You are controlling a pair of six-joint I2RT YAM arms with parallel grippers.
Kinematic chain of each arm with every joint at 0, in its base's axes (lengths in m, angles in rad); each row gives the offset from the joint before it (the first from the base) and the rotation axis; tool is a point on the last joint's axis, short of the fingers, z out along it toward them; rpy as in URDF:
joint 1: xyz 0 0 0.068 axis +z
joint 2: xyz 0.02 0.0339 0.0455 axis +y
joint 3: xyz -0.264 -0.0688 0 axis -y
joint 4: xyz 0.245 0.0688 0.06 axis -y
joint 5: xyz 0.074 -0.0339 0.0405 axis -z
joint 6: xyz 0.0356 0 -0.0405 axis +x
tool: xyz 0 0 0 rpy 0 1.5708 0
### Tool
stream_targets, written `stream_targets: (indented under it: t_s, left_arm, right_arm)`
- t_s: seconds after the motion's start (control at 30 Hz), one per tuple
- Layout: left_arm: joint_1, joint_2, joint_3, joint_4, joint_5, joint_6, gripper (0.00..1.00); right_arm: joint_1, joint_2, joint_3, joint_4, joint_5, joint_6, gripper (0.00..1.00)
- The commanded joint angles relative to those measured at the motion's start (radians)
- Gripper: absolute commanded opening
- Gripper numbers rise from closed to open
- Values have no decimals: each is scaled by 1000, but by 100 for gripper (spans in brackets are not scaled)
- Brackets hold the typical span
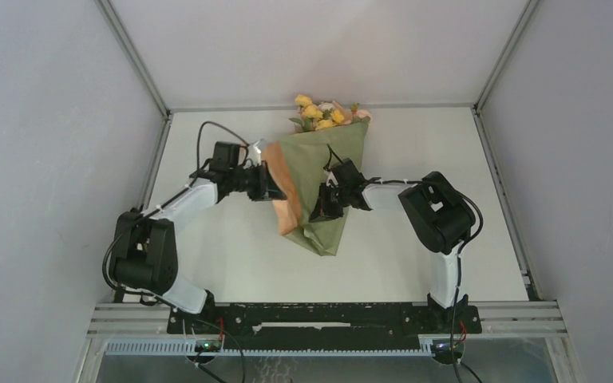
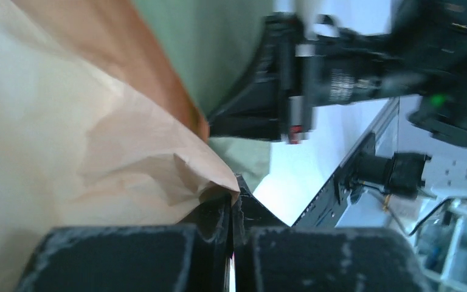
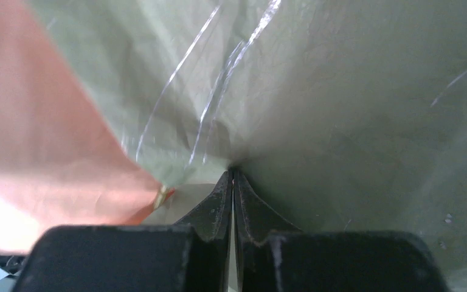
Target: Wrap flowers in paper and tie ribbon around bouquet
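So the bouquet (image 1: 319, 183) is lying flat mid-table (image 1: 415, 263), long axis running away from the arms: blooms at the far edge, pointed tail toward the bases, leaning a bit to the right at the near end. The paper (image 1: 331, 152) cone is basically formed, olive side out, and the flowers (image 1: 319, 112) poke out of its open far mouth. Stems are hidden inside.

The left claw (image 2: 233, 198) is clenched on the edge of the peach-orange flap (image 1: 286, 191) that hangs off the left side of the cone, a corner of it pinched right at the fingertips. The right claw (image 3: 231, 176) is clamped on a fold of the olive face around the cone's lower middle, creases fanning out from the tips.

What matters next, I reckon: the loose flap sits left of the cone body, right at the left claw, so that arm has to carry it rightward across the long axis while the right one pins the cone. Can't spot the ribbon in any view, so tying looks a way off
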Motion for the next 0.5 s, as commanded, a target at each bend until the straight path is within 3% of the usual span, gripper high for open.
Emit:
stream_targets:
  t_s: [0.0,0.23,0.47]
  left_arm:
    - [-148,-13,190,-124,-15,181,0]
    - [-350,224,471,-212,-66,265,0]
    - [-383,373,558,-258,-159,337,0]
  right_arm:
    - [-3,8,-8,80,-12,58,9]
    - [-34,-53,-154,349,-124,249,9]
    - [-69,-158,-183,271,-73,235,10]
